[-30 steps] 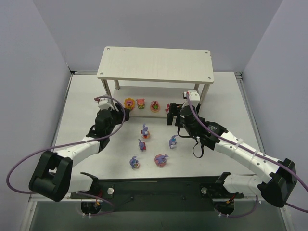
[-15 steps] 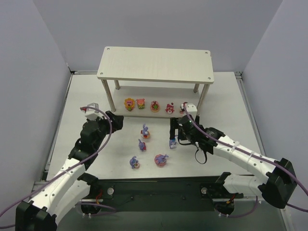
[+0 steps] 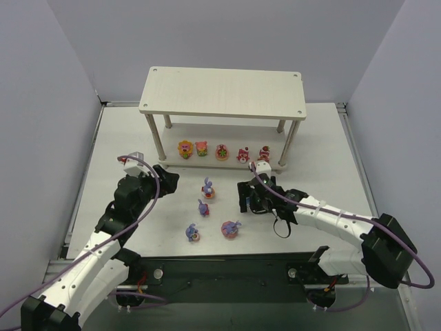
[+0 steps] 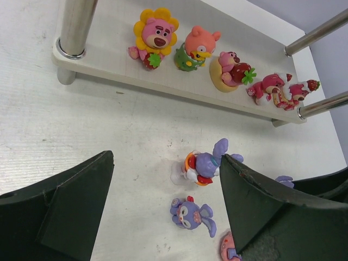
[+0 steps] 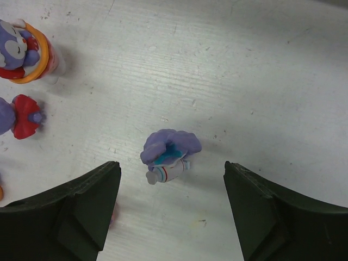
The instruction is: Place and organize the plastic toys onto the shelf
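The table carries the shelf at its far side, beyond both claws. On the shelf's lower tier, ahead of the left claw and above it in the wrist view, the red, pink and yellow toys stand in one row. That half looks done, and the step in hand looks like the purple bunnies, all five of them on the table.

The right claw hangs wide open with one bunny directly beneath it, between the two fingers and touching neither. The next move calls for a straight descent and a closing squeeze centred on that small glossy body, then a lift toward the shelf.

The left claw is spread wide too and holds nothing. A ringed bunny sits just by its right finger, and another bunny lies nearer its palm.
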### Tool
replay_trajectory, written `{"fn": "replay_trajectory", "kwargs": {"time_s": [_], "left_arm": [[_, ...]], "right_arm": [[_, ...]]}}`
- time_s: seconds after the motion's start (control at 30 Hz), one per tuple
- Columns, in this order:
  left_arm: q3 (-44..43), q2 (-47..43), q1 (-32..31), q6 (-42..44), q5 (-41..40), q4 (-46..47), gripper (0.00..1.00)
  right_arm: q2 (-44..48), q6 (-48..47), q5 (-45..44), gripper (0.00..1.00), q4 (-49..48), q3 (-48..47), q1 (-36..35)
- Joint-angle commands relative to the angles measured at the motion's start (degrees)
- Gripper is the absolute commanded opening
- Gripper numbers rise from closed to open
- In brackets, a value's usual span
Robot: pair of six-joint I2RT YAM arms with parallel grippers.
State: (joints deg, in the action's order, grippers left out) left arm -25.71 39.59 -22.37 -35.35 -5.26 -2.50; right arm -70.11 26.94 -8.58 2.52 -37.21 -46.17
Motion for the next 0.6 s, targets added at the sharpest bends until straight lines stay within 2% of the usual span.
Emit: {"fn": "replay_trajectory", "kwargs": {"time_s": [0.0, 0.27, 0.57], "left_arm": [[0.14, -0.04, -0.13, 0.28, 1.57, 0.74, 0.89], [0.14, 0.66, -0.13, 0.46, 1.74, 1.71, 0.89], [0.4, 0.22, -0.13, 0.55, 1.57, 1.62, 0.89]], "right_arm": [[-2.75, -1.8, 0.85, 0.77, -4.81, 0.3, -0.23], [-6.44, -2.06, -0.56, 0.74, -6.04, 0.47, -0.41], [-9.7, -3.21, -0.47, 0.66, -7.18, 0.47, -0.5]]}}
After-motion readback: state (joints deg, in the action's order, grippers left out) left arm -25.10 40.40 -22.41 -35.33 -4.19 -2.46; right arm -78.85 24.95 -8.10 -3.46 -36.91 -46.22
